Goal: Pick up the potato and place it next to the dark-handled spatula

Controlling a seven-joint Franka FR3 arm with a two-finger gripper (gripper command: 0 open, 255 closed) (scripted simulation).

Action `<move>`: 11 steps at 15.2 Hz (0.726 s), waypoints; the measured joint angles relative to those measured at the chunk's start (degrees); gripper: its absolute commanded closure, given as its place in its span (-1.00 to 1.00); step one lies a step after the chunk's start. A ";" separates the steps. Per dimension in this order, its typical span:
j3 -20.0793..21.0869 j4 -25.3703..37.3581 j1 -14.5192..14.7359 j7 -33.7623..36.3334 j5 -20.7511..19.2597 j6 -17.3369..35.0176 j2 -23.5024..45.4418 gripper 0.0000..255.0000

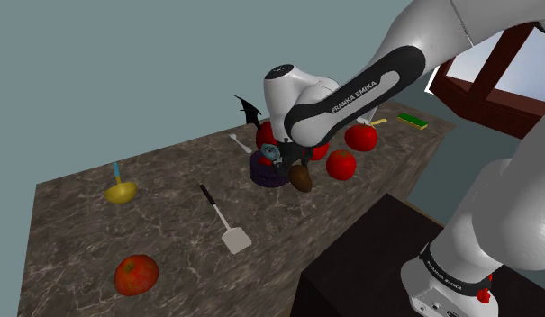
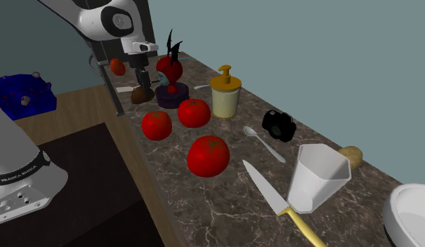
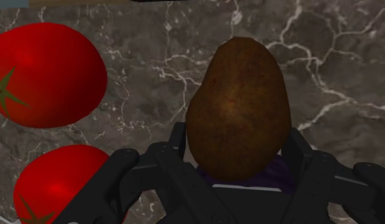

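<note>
Potato (image 3: 238,114): brown, rough-skinned, clasped between the two black fingers (image 3: 298,147) of the gripper (image 3: 238,145). The fingers press on both of its flanks, and the larger part of the tuber sticks out past the fingertips. The gripper is clenched on the potato.

Shoulder view: the potato (image 1: 302,178) hangs under the gripper (image 1: 299,171) over the dark marbled counter (image 1: 171,243), toward its far part. Whether its lower end touches the stone, I cannot tell. Just beside it, on the shoulder view's left, stands a figurine on a purple base (image 1: 266,172). Three tomatoes lie on its right, one of them partly hidden behind the arm.

Dark-handled spatula (image 1: 220,216): it lies flat on the counter, black handle pointing away and white blade toward the near edge. It is well apart from the potato, toward the shoulder view's lower left.

Second exterior view: the gripper (image 2: 141,87) points straight down, with the potato (image 2: 140,95) near the counter's edge (image 2: 144,151) on the stand's side. The figurine (image 2: 172,95) is just to its right.

Other items on the counter:
- a red apple (image 1: 136,275) near the front corner
- a yellow object (image 1: 120,192)
- a yellow dispenser (image 2: 225,95)
- a spoon (image 2: 263,142)
- a knife (image 2: 277,200)
- a white cup (image 2: 317,175)
</note>
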 measured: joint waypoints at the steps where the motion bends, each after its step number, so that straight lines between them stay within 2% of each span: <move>1: 0.00 -0.39 0.00 0.30 -0.21 0.78 0.43 1.00; 6: -0.12 -1.36 -0.07 1.91 -1.64 4.71 3.60 1.00; 11: -0.16 -1.42 -0.08 2.29 -1.99 5.59 4.45 1.00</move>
